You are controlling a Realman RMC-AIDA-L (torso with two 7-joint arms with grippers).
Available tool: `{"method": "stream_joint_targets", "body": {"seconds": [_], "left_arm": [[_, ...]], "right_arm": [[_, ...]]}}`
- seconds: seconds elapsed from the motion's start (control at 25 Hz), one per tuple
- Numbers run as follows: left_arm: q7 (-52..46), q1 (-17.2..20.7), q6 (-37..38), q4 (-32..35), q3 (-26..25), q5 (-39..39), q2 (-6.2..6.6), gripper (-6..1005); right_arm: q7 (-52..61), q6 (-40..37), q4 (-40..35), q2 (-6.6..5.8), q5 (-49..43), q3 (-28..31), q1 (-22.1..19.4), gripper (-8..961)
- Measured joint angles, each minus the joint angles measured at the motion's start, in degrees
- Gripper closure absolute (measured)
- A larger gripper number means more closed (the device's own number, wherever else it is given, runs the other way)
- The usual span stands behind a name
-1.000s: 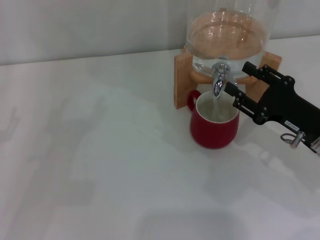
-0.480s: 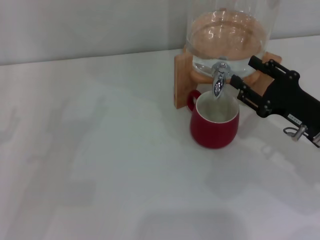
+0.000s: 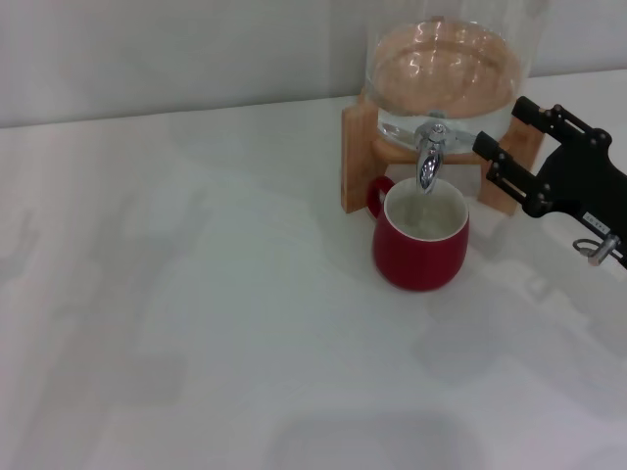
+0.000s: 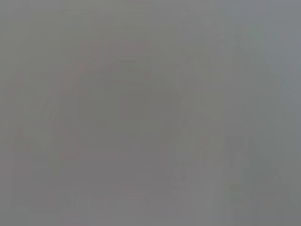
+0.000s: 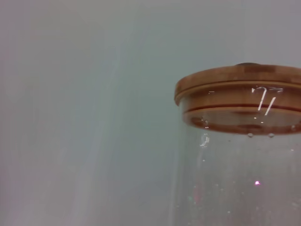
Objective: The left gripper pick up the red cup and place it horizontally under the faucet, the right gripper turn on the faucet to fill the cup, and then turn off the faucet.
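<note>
We are looking at a bare test bench, plain white table (image 3: 196,323) meeting a blank pale wall (image 3: 176,49), glass dispenser (image 3: 446,69) on a wooden stand (image 3: 358,162) sitting at the back edge.

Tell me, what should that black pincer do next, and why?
Probably keep drawing away to the robot's right and park. The right pincer hangs open, clear of the faucet, while the red cup stands upright under the spout, nothing gripping it. Whether water is running cannot be told; if it is, the pincer should return and shut the lever.

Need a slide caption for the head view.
Red cup upright under the faucet; right gripper open beside it.
</note>
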Motion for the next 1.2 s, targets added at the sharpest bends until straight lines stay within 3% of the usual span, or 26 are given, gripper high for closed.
{"method": "stream_joint_targets", "body": {"seconds": [0.56, 1.2], "left_arm": [[0.0, 0.0, -0.1, 0.0, 0.0, 0.2, 0.0, 118], [0.0, -0.3, 0.3, -0.2, -0.1, 0.2, 0.0, 118]], "right_arm": [[-0.3, -1.1, 0.0, -0.14, 0.1, 0.5, -0.2, 348], [-0.3, 2.1, 0.9, -0.34, 0.0, 1.7, -4.7, 348]]}}
